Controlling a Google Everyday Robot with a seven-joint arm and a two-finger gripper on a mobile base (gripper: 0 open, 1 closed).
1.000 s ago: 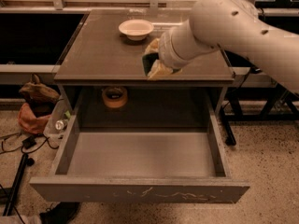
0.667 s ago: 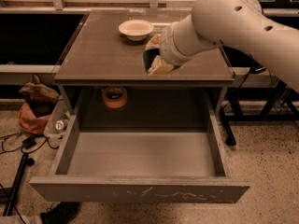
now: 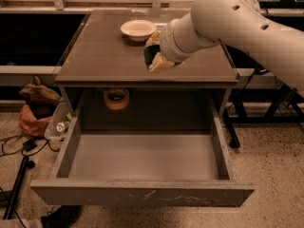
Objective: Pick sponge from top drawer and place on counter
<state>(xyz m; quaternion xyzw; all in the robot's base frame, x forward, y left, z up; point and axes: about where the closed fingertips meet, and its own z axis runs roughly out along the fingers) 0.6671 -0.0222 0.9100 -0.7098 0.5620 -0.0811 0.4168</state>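
The top drawer [image 3: 142, 158] is pulled wide open and its flat grey bottom is bare but for a tape roll. My gripper [image 3: 154, 55] is over the counter [image 3: 102, 56], right of its middle and near its front edge. It is shut on the sponge [image 3: 149, 57], whose dark green face shows between the beige fingers [image 3: 160, 66]. The sponge is low over the counter; I cannot tell whether it touches. The wrist and the big white arm [image 3: 228, 18] reach in from the right and hide the rest of the gripper.
A white bowl [image 3: 138, 30] stands at the back of the counter, just left of the gripper. A round tape roll [image 3: 117, 98] sits in the back left of the drawer. Bags and cables [image 3: 35, 113] lie on the terrazzo floor at left. A table leg [image 3: 232, 122] stands at right.
The gripper with the sponge has shifted slightly back over the counter, away from its front edge. The drawer, bowl and tape roll have not moved.
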